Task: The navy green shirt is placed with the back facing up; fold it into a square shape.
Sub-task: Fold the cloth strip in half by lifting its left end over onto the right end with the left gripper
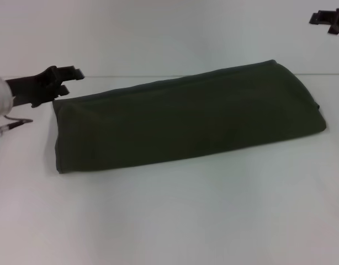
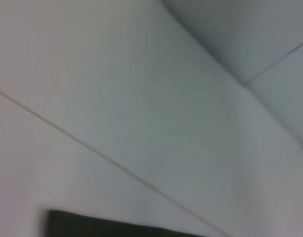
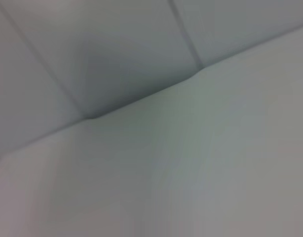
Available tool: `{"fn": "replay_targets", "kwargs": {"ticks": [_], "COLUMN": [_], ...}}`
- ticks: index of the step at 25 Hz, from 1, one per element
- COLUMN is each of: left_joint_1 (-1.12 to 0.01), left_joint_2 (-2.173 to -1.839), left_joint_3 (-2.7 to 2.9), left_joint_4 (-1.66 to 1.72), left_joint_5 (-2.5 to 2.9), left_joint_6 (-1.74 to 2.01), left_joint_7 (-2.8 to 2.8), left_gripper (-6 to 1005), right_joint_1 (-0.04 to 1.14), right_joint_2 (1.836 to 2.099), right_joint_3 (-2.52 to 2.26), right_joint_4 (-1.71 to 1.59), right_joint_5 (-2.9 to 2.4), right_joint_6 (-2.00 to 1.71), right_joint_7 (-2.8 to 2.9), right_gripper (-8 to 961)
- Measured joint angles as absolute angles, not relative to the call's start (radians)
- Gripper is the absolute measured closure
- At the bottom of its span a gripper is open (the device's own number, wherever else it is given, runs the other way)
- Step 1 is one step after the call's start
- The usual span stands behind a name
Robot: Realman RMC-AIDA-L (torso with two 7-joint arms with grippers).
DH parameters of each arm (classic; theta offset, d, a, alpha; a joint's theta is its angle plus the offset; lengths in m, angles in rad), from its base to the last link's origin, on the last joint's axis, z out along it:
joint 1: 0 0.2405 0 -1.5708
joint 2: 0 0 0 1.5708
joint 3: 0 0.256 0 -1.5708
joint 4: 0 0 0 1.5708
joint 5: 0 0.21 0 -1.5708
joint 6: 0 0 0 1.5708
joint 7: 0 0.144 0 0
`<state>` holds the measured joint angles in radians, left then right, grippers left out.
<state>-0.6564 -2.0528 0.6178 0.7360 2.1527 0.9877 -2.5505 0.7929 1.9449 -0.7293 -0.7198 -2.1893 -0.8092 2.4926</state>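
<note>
While both arms are hanging clear, the navy green shirt (image 1: 186, 118) is lying as a long folded band across the white table (image 1: 169, 221).

Head view: the left gripper (image 1: 67, 74) is hovering spread just beyond the band's far-left corner; the right gripper (image 1: 329, 21) is sitting far right, well apart, fingers impossible to judge. Left wrist view: only a dark cloth edge (image 2: 117, 226) is showing. Right wrist view: bare wall. Judging by the shape, a crosswise fold end over end is still needed; nothing is blocking it.

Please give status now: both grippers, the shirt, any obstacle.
Left gripper open, empty, beside shirt's left end. Right gripper raised far right, away from cloth. Navy green shirt folded into long band, not square. No obstacle seen.
</note>
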Motion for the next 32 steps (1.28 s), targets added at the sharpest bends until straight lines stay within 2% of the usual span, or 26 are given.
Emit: {"fn": "replay_targets", "kwargs": {"ticks": [3, 6, 7, 8, 13, 20, 25, 32], "left_joint_1": [-0.596, -0.535, -0.514, -0.504, -0.438, -0.465, -0.453, -0.376], "left_joint_2": [-2.028, -2.009, -2.005, -2.006, -2.040, -2.072, -2.034, -2.002], "left_joint_3": [0.613, 0.605, 0.604, 0.604, 0.592, 0.589, 0.595, 0.521], "left_joint_4": [0.707, 0.636, 0.606, 0.592, 0.527, 0.470, 0.408, 0.472], "left_joint_5": [1.971, 1.864, 1.846, 1.838, 1.805, 1.827, 1.854, 1.864], "left_joint_6": [1.158, 1.296, 1.325, 1.338, 1.306, 1.120, 1.098, 1.310], "left_joint_7": [-2.500, -2.501, -2.504, -2.505, -2.478, -2.427, -2.430, -2.483], "left_gripper": [578, 430, 380, 331, 295, 296, 296, 295], "right_joint_1": [0.682, 0.581, 0.581, 0.558, 0.499, 0.511, 0.512, 0.505], "right_joint_2": [1.948, 1.932, 1.932, 1.929, 1.942, 1.943, 1.943, 1.942], "right_joint_3": [-0.704, -0.661, -0.661, -0.641, -0.564, -0.567, -0.559, -0.533], "right_joint_4": [-0.760, -0.679, -0.679, -0.647, -0.575, -0.557, -0.556, -0.557], "right_joint_5": [-2.006, -1.832, -1.832, -1.803, -1.760, -1.763, -1.759, -1.756], "right_joint_6": [-1.014, -1.216, -1.216, -1.258, -1.337, -1.340, -1.350, -1.365], "right_joint_7": [2.447, 2.373, 2.373, 2.353, 2.287, 2.273, 2.273, 2.279], "right_gripper": [488, 363, 321, 279, 59, 29, 29, 29]}}
